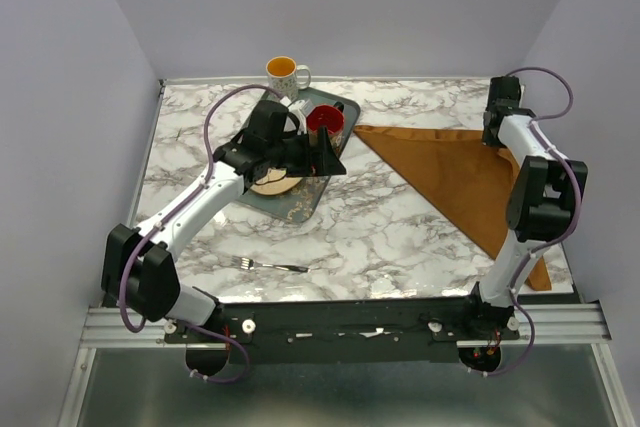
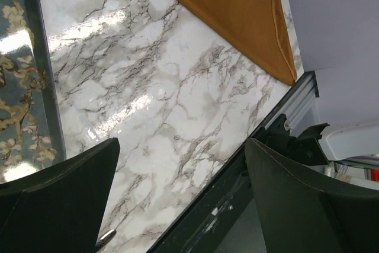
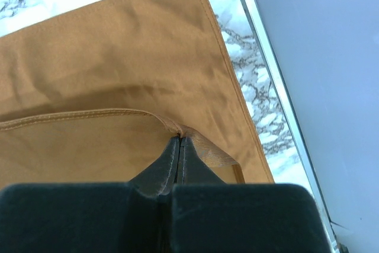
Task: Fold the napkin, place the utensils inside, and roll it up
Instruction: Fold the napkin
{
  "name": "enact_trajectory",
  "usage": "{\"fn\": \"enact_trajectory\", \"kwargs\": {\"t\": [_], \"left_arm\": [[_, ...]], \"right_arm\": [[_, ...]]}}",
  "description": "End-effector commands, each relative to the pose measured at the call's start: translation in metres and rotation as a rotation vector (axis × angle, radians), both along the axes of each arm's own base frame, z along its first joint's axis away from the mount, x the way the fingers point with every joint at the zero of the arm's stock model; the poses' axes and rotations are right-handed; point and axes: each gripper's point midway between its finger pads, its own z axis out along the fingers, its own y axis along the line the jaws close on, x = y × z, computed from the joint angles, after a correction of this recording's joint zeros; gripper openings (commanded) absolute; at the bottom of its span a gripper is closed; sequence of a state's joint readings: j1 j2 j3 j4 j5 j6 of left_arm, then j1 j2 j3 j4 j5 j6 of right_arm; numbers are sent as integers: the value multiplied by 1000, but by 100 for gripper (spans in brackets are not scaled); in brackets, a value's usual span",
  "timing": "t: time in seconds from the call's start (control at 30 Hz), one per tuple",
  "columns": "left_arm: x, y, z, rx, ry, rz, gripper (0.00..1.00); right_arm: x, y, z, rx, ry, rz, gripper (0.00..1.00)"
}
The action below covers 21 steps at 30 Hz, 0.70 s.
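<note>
The rust-brown napkin [image 1: 450, 182] lies on the right side of the marble table as a triangle, its near point reaching the front edge. My right gripper [image 1: 496, 133] is at its far right corner. In the right wrist view that gripper [image 3: 180, 141] is shut on a lifted hem of the napkin [image 3: 118, 57]. A silvery fork [image 1: 270, 266] lies on the marble near the front edge. My left gripper [image 1: 328, 154] hovers over the tray, its jaws wide open with nothing between them [image 2: 180, 197]. The left wrist view shows the napkin's edge [image 2: 231, 4] and a utensil's metal tip [image 2: 106, 238].
A dark green patterned tray [image 1: 303, 202] sits at the back left, holding a plate [image 1: 275, 184] and a red cup [image 1: 325, 120]. A yellow-lined mug [image 1: 283, 73] stands behind it. Walls close in on both sides, and a metal rail [image 1: 350, 322] runs along the front.
</note>
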State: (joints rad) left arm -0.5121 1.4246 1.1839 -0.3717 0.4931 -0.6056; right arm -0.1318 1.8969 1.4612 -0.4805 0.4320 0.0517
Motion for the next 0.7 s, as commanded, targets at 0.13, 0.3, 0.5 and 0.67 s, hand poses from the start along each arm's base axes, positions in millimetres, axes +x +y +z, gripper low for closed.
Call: {"fn": "enact_trajectory", "kwargs": {"t": [0.13, 0.3, 0.5, 0.67], "left_arm": [[10, -2, -1, 36, 10, 10, 96], [11, -5, -1, 36, 20, 5, 97], [16, -4, 5, 43, 4, 19, 99], [20, -5, 16, 34, -17, 27, 99]], "right_arm": [[25, -17, -2, -15, -6, 12, 1], [26, -28, -9, -13, 20, 7, 1], [41, -27, -16, 28, 10, 38, 1], [47, -29, -30, 42, 34, 56, 1]]}}
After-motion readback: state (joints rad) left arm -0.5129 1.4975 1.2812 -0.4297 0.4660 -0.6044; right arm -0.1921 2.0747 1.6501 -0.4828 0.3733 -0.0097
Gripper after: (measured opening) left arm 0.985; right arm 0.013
